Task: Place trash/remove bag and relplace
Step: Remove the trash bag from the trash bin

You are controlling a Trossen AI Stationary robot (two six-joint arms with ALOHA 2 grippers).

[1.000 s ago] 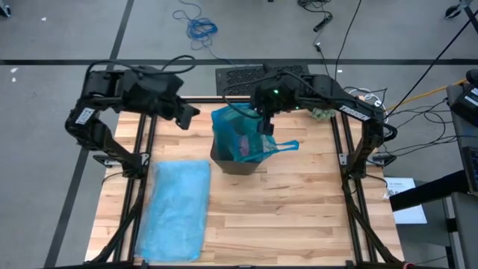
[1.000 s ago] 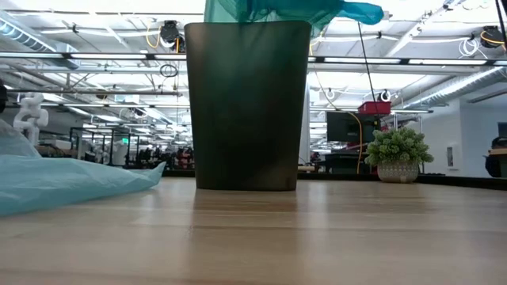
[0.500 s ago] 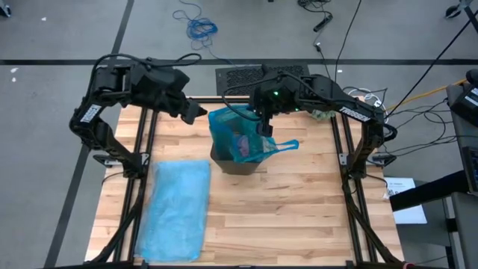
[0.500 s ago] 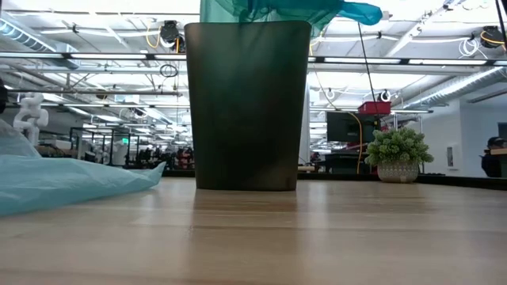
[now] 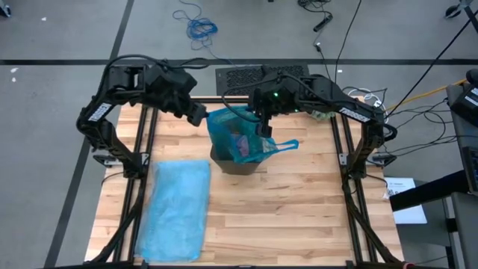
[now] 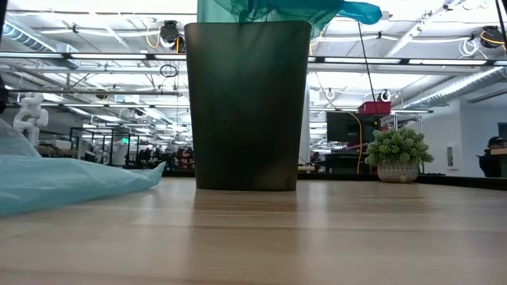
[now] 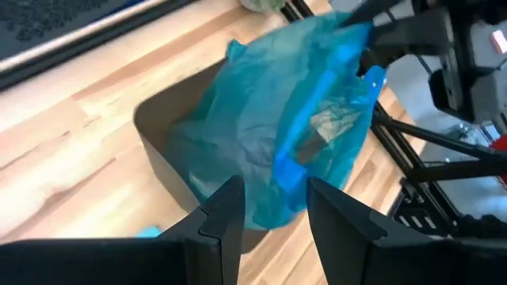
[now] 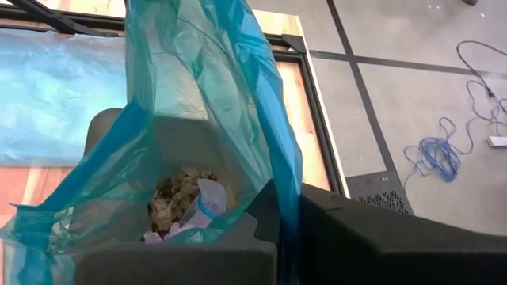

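A dark bin (image 5: 237,163) stands at the table's middle, and its blue bag (image 5: 233,134) is drawn partly up out of it. Crumpled brown and white trash (image 8: 184,199) lies inside the bag. My right gripper (image 5: 263,125) is above the bin's right side, shut on the bag's rim. My left gripper (image 5: 199,113) is open and hovers just left of the bag (image 7: 277,134) without touching it. A second blue bag (image 5: 178,209) lies flat on the table's near left part. My right gripper (image 8: 287,207) pinches the blue bag's upper rim (image 8: 279,170) on its right side between its two fingers, coming from above. The plastic rises taut from the fingers' hold and the bag's lower part stays inside the bin (image 8: 103,127).
A small green potted plant sits near the table's far right corner and also shows in the low view (image 6: 398,154). A loose flap of the bag (image 5: 287,145) sticks out to the bin's right. The flat bag (image 6: 63,178) covers the near left.
My left gripper has moved toward the table's right, closing in on the bag's left side, and has opened partway. My right gripper has kept its hold.
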